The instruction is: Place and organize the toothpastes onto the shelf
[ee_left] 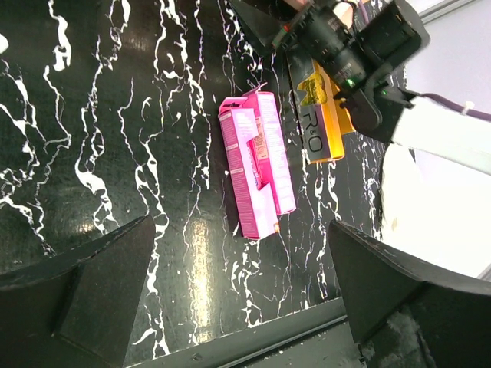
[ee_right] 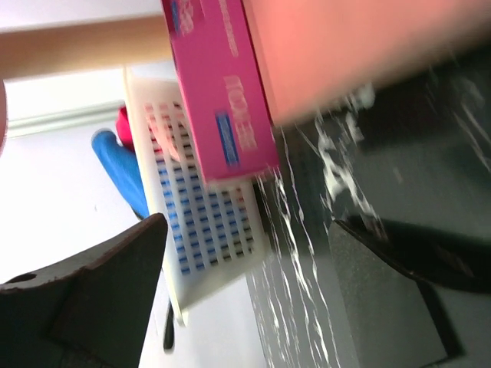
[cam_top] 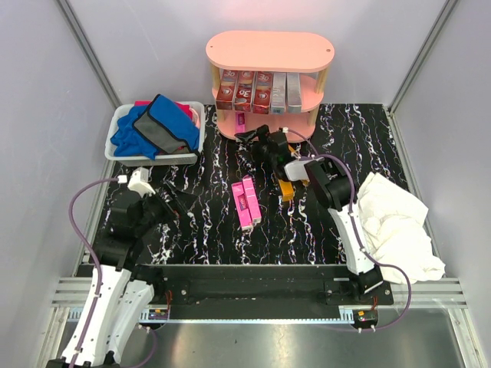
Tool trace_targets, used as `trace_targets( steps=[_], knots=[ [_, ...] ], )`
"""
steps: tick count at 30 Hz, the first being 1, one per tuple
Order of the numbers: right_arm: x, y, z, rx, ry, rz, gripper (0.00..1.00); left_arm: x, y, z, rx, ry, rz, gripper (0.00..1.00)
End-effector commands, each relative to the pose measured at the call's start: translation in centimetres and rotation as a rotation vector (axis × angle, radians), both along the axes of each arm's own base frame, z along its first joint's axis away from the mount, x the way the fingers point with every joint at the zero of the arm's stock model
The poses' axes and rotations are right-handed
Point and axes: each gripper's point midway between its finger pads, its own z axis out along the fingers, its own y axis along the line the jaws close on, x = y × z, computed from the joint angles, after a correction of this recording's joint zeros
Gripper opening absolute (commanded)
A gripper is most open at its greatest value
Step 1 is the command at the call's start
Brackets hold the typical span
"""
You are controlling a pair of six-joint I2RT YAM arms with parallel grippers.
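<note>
Placing step: right fingers (ee_right: pixel 92 284) hanging released by pink toothpaste (ee_right: pixel 222 92) at shelf (cam_top: pixel 268 47) bottom tier. Left fingers (ee_left: pixel 77 291) released, hovering. Next move likely calling for pink boxes (cam_top: pixel 246 202) lying mid-bench (cam_top: pixel 192 230).

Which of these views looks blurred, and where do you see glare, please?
Right wrist view: blurred, the pink toothpaste box and the shelf smeared. Left wrist view: sharp, with a pale glare patch on the glossy black table. Top view: sharp and evenly lit.

2 pink toothpastes (ee_left: pixel 276 161) lie touching on the table (ee_left: pixel 115 115), orange toothpaste (ee_left: pixel 341 126) nearby.
</note>
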Motion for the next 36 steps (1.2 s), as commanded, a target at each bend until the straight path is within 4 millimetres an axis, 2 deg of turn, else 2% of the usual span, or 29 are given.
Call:
trace_targets(
  steps=[1, 2, 4, 6, 7, 9, 10, 12, 13, 15, 16, 17, 19, 20, 21, 22, 23, 24, 25, 26, 27, 28, 29, 30, 31, 32, 33, 36],
  knots=[
    [-2.9, -0.7, 0.8, -0.016, -0.004, 0.053, 0.96, 0.6, -0.6, 0.2, -0.03, -0.027, -0.02, 0.99],
    [-4.0, -1.1, 0.0, -0.029, 0.013, 0.066, 0.96, 0.7, -0.7, 0.0, -0.033, -0.023, -0.025, 0.99],
    [-4.8, -1.2, 1.4, -0.036, -0.029, 0.087, 0.96, 1.3, -0.8, -1.1, -0.038, 0.032, -0.015, 0.99],
    [-6.2, -1.9, 1.6, -0.061, -0.04, 0.1, 0.96, 1.9, -1.4, -1.6, -0.043, 0.053, -0.046, 0.99],
    [-6.6, -2.1, 1.8, -0.068, -0.046, 0.104, 0.97, 2.4, -1.6, -2.7, -0.033, 0.107, -0.055, 0.99],
    [-7.9, -2.8, 2.2, -0.091, -0.057, 0.113, 0.96, 3.1, -2.1, -3.0, -0.028, 0.127, -0.085, 0.99],
    [-8.4, -3.0, 2.6, -0.096, -0.069, 0.115, 0.96, 3.5, -2.4, -3.9, -0.018, 0.166, -0.096, 0.99],
    [-9.9, -3.9, 3.3, -0.115, -0.082, 0.119, 0.96, 4.1, -3.3, -3.9, -0.003, 0.165, -0.128, 0.99],
    [-10.4, -4.2, 3.5, -0.121, -0.09, 0.121, 0.96, 4.4, -3.7, -4.8, 0.005, 0.194, -0.138, 0.99],
    [-12.0, -4.9, 4.7, -0.134, -0.108, 0.137, 0.96, 4.9, -5.0, -4.8, 0.002, 0.196, -0.174, 0.99],
    [-12.6, -5.2, 5.0, -0.145, -0.114, 0.139, 0.96, 5.3, -5.5, -5.7, 0.001, 0.228, -0.186, 0.99],
    [-13.4, -5.7, 6.1, -0.149, -0.128, 0.137, 0.96, 5.4, -6.5, -5.6, -0.001, 0.221, -0.215, 0.99],
    [-14.4, -6.4, 6.6, -0.179, -0.133, 0.142, 0.96, 6.1, -7.7, -6.3, 0.002, 0.245, -0.234, 0.98],
    [-15.3, -6.7, 7.9, -0.178, -0.153, 0.144, 0.96, 6.3, -8.5, -6.4, 0.009, 0.239, -0.251, 0.97],
    [-15.6, -7.1, 8.3, -0.195, -0.168, 0.146, 0.96, 6.5, -9.0, -6.5, 0.007, 0.242, -0.257, 0.97],
    [-16.2, -7.4, 8.3, -0.21, -0.158, 0.15, 0.96, 6.9, -9.9, -6.7, 0.008, 0.242, -0.272, 0.95],
    [-17.0, -7.9, 9.3, -0.221, -0.179, 0.15, 0.96, 7.1, -10.4, -7.0, 0.007, 0.249, -0.279, 0.92],
    [-17.6, -8.3, 9.2, -0.238, -0.166, 0.15, 0.96, 7.3, -10.8, -7.9, 0.004, 0.277, -0.282, 0.91],
    [-18.5, -8.8, 8.6, -0.252, -0.152, 0.153, 0.96, 7.6, -11.5, -7.8, -0.001, 0.268, -0.295, 0.89],
    [-19.2, -9.2, 9.6, -0.25, -0.175, 0.151, 0.96, 7.8, -11.9, -8.1, -0.004, 0.274, -0.298, 0.86],
    [-19.7, -9.6, 9.7, -0.255, -0.173, 0.149, 0.96, 8.0, -12.2, -9.1, -0.003, 0.302, -0.301, 0.84],
    [-20.6, -10.1, 8.7, -0.265, -0.152, 0.15, 0.96, 8.3, -12.8, -9.2, -0.007, 0.294, -0.309, 0.83],
    [-21.1, -10.5, 9.8, -0.265, -0.181, 0.146, 0.96, 8.6, -13.2, -9.3, -0.01, 0.296, -0.312, 0.79],
    [-21.5, -10.8, 9.5, -0.276, -0.174, 0.144, 0.96, 8.8, -13.5, -10.4, -0.005, 0.326, -0.311, 0.77],
    [-21.9, -11.3, 9.0, -0.29, -0.166, 0.135, 0.96, 8.9, -14.0, -10.7, -0.004, 0.33, -0.324, 0.75],
    [-22.2, -11.5, 9.5, -0.295, -0.183, 0.128, 0.96, 9.4, -14.4, -10.6, -0.002, 0.328, -0.325, 0.73],
    [-22.3, -11.8, 9.5, -0.304, -0.183, 0.123, 0.96, 9.4, -14.6, -11.8, 0.011, 0.36, -0.326, 0.71],
    [-22.6, -12.1, 10.0, -0.304, -0.199, 0.114, 0.95, 10.0, -15.7, -13.0, 0.02, 0.374, -0.332, 0.68]
  ],
)
